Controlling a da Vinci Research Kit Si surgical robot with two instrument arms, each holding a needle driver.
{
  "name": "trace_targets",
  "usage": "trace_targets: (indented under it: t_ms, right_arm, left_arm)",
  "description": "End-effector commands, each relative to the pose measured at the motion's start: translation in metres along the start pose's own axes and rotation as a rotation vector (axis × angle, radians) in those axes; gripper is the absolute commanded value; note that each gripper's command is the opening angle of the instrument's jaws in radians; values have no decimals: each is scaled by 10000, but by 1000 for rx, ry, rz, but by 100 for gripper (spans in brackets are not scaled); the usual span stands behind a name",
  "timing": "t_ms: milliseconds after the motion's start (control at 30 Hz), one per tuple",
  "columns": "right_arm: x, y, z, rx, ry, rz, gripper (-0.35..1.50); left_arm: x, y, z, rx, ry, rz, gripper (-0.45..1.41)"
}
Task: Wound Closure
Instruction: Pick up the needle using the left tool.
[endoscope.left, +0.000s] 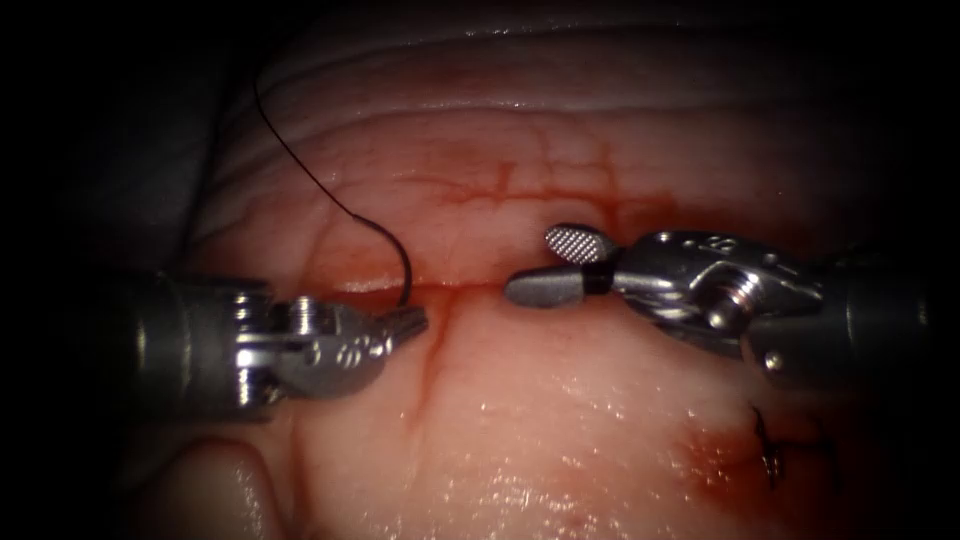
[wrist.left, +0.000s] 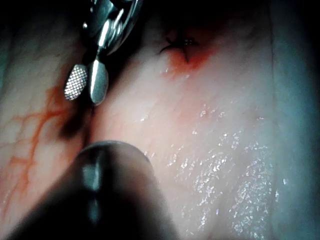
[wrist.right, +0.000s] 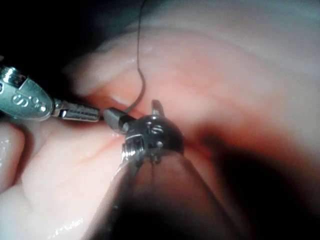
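Left tool (endoscope.left: 408, 322) pinches the needle (endoscope.left: 398, 255) near its tip at the cut (endoscope.left: 455, 288) in the tissue (endoscope.left: 560, 400), thread (endoscope.left: 295, 150) trailing up-left; right tool (endoscope.left: 560, 265) spread, holding nothing

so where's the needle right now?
Endoscope view: the needle curves up from the left tool, whose shut jaws grip it at the cut, thread trailing up-left.

Your right tool (endoscope.left: 545, 265) is silver-grey, with a cross-hatched pad (endoscope.left: 578, 241) on its upper finger. Your left tool (endoscope.left: 408, 322) is shiny silver. Above its fingers the thread (endoscope.left: 340, 203) runs black across pink tissue (endoscope.left: 560, 390), veined with red fluid (endoscope.left: 500, 185).
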Motion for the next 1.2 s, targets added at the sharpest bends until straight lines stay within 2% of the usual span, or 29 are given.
trace_targets:
  t_ms: [33, 133, 167, 200, 267, 300, 400, 500, 633, 800, 900, 1100, 1200]
  right_arm:
    - [-3, -1, 6, 4, 1, 6, 131]
    - [-2, 0, 4, 6, 9, -16, 133]
    - [-1, 1, 3, 11, 16, -26, 133]
    - [-1, 2, 3, 11, 19, -31, 134]
    - [1, 3, 1, 13, 29, -46, 136]
    - [1, 4, 0, 15, 34, -50, 136]
    - [5, 7, -3, 30, 49, -63, 136]
    - [6, 8, -5, 32, 50, -68, 136]
    - [5, 7, -6, 39, 49, -75, 136]
    - [5, 6, -7, 39, 50, -81, 136]
    - [5, 7, -7, 39, 50, -87, 136]
    - [5, 6, -8, 40, 49, -87, 136]
    - [5, 6, -8, 40, 49, -87, 136]
  left_arm:
    - [1, 1, 6, -3, 1, -3, -8]
    - [-1, -1, 9, -24, 19, -27, 42]
    - [-2, -2, 11, -36, 36, -48, 53]
    - [-4, -3, 12, -61, 67, -85, 54]
    - [-8, -5, 14, -101, 109, -125, 81]
    - [-10, -6, 16, -124, 131, -160, 90]
    - [-19, -10, 21, -168, 164, -258, 95]
    - [-30, -12, 28, -195, 180, -326, 80]
    - [-45, -11, 43, -294, 187, -397, 69]
    - [-63, -10, 70, -392, 196, -445, 58]
    - [-72, -6, 82, -440, 171, -451, 44]
    - [-81, -2, 87, -490, 147, -451, -28]
    - [-85, -1, 84, -507, 122, -442, -45]
